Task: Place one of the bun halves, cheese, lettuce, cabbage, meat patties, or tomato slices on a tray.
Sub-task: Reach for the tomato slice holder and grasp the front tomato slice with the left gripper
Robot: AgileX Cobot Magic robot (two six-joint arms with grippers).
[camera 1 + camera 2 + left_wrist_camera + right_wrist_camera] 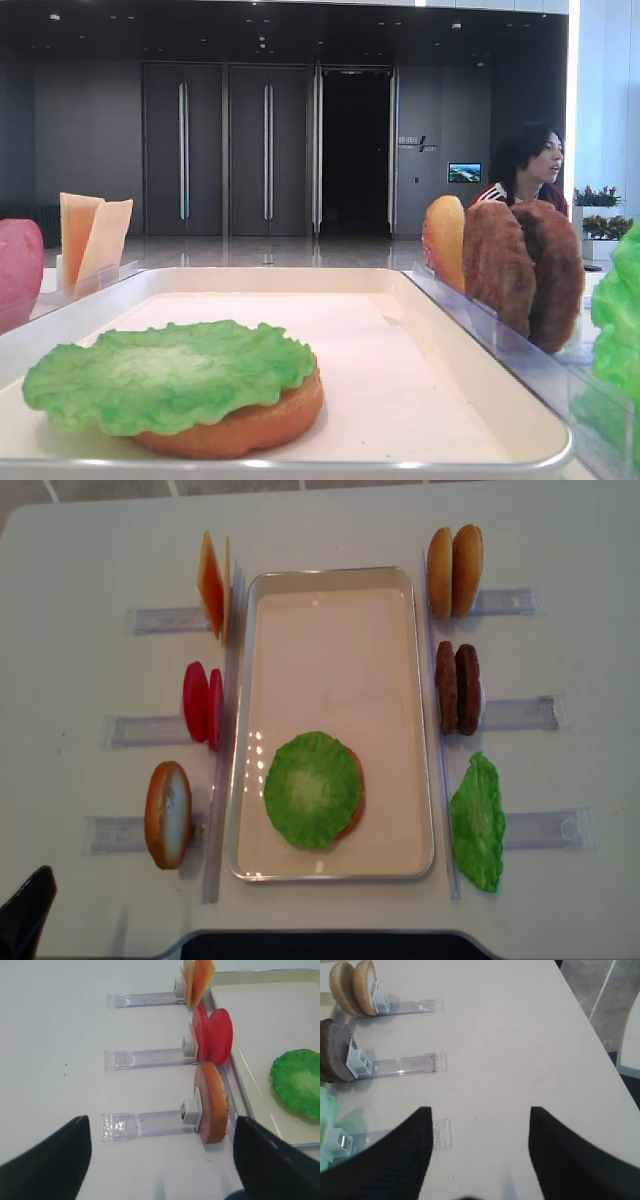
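Left end effector [160, 1160] (jaws wide apart), lettuce [312, 788] on tray [330, 585]

One view looks straight down on the white tabletop [330, 520]; another sits low at the large white rimmed tray [480, 330] near edge. Both wrist views look across opposite sides.

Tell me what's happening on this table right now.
A burger is being stacked on the white tray: a bun half lies there with a lettuce leaf on top. Neither gripper holds anything. The left gripper is open beside the lone bun half standing in its rack; the right gripper is open over bare table. Tomato slices, cheese and patties wait in racks.
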